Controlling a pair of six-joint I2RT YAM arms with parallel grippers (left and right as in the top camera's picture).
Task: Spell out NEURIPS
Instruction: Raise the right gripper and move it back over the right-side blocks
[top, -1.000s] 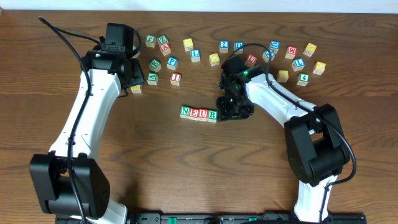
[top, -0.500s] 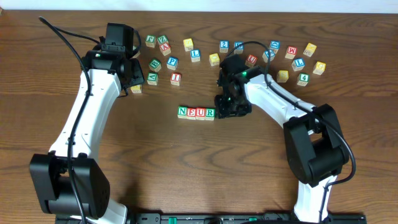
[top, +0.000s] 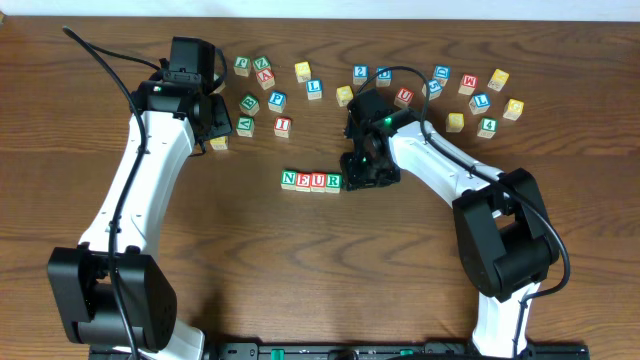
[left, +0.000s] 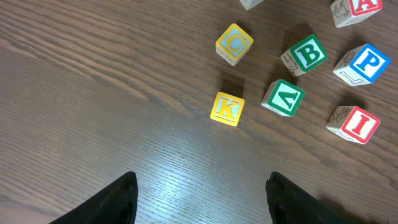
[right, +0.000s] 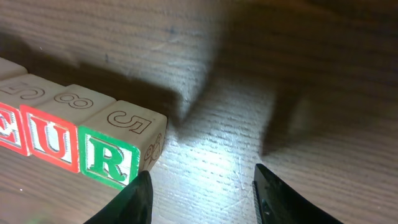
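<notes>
A row of cubes reads N, E, U, R (top: 311, 181) on the brown table. In the right wrist view the green R cube (right: 111, 156) is the row's right end, with the red U (right: 52, 140) beside it. My right gripper (top: 364, 178) (right: 202, 199) stands open just right of the R, its left finger close to that cube and only bare wood between the fingers. The red I cube (top: 283, 126) (left: 354, 123) and blue P cube (top: 277, 100) (left: 362, 63) lie loose at the back left. My left gripper (top: 213, 117) (left: 202, 199) hangs open and empty over the wood near them.
Loose cubes lie near the left gripper: yellow K (left: 227, 109), yellow C (left: 234, 43), green B (left: 305, 54). More cubes are scattered along the back (top: 440, 90), among them several with yellow faces, an L (top: 314, 87), a 2 (top: 360, 72) and a 4 (top: 487, 127).
The right gripper has slid left and the N, E, U, R row has shifted a little left with it. The left arm has not moved.
</notes>
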